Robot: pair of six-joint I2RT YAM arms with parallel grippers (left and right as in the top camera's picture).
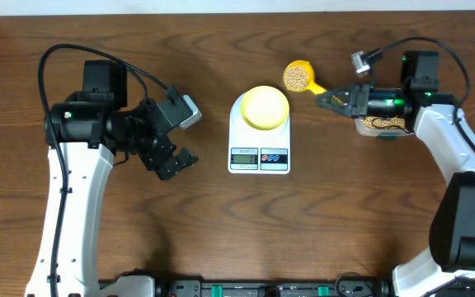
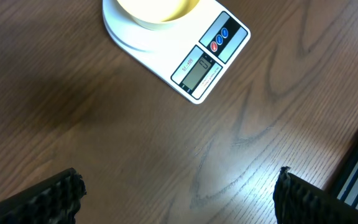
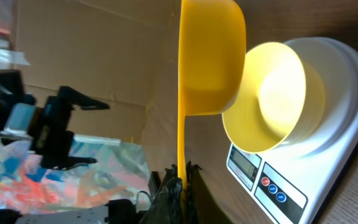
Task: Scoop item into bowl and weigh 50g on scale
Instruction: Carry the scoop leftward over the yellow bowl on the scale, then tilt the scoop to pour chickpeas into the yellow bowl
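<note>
Pinched hard together, the right fingers (image 3: 168,202) grip the thin handle of a yellow scoop (image 3: 210,62) and hold it in the air just beside the bowl (image 1: 265,107). From above the scoop shows a full load of tan beans (image 1: 296,77), level and unspilled. It sits off the bowl's far right edge and is not yet over the opening.

The bowl stands on the round platform of the scale (image 1: 259,161) and looks empty in both views that show its inside. The display reads 0. A clear tub (image 1: 379,125) with more beans in it lies under the right arm, near the table's (image 1: 221,231) right side.

The left fingers (image 2: 48,199) are spread wide and hold nothing. They hang over bare wood left of the scale, well apart from it.

By the look of it, the scooping is done and the pour is next — swing over the rim, then tip. Nothing appears to have been weighed so far, so the job is likely at an early stage, with top-ups or trimming probably needed to reach the target.
</note>
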